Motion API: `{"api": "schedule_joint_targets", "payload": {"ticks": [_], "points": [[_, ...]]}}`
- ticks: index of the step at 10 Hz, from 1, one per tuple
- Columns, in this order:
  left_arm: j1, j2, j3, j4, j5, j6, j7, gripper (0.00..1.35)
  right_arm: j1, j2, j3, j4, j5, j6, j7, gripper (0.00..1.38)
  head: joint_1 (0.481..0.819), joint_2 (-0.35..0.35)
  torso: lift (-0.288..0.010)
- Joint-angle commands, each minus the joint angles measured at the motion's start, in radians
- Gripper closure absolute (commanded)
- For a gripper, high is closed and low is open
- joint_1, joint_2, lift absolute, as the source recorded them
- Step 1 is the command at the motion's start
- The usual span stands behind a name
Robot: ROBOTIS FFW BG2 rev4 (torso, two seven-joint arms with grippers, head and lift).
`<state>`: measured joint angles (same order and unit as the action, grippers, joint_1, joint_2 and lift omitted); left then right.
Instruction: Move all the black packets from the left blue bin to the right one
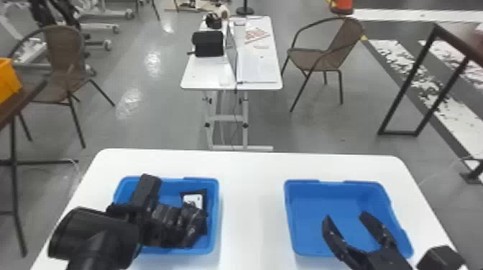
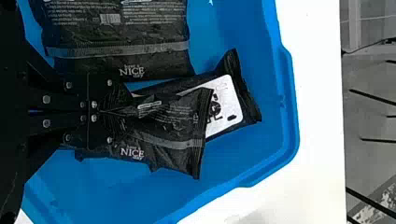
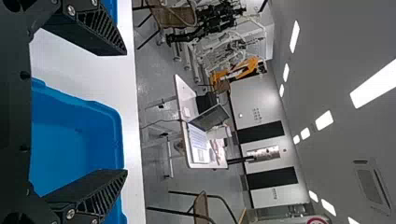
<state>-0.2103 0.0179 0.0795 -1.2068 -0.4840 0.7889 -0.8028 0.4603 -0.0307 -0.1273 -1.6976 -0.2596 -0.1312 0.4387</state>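
One black packet is pinched in left gripper, likely for transfer toward three o'clock. Right gripper sits spread at five o'clock, probably idle.

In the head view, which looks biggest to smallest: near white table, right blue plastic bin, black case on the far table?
1. Near white table
2. Right blue plastic bin
3. Black case
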Motion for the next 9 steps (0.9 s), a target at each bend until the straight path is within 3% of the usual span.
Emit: {"api": "schedule_joint_targets", "payload": {"ticks": [1,5,7,9], "points": [[0.023,-0.001,0.034,-0.03,0.001,-0.028,-0.042,1.21,0.001,0.0,0.001,0.0,-0.006,-0.001,0.002,0.12,0.695,-0.024,0.0],[0.239,-0.02,0.164,-0.419,0.107,-0.099,-0.164,1.21,-0.009,0.0,0.015,0.003,-0.027,0.001,0.022,0.12,0.695,-0.007,0.0],[0.258,-0.016,0.151,-0.441,0.321,-0.232,-0.21,1.21,-0.054,-0.002,0.028,0.026,-0.038,0.005,0.091,0.12,0.695,0.009,0.0],[0.184,0.025,0.029,-0.347,0.464,-0.347,-0.274,1.21,-0.129,-0.005,0.051,0.047,-0.036,0.033,0.169,0.12,0.695,-0.028,0.0]]}}
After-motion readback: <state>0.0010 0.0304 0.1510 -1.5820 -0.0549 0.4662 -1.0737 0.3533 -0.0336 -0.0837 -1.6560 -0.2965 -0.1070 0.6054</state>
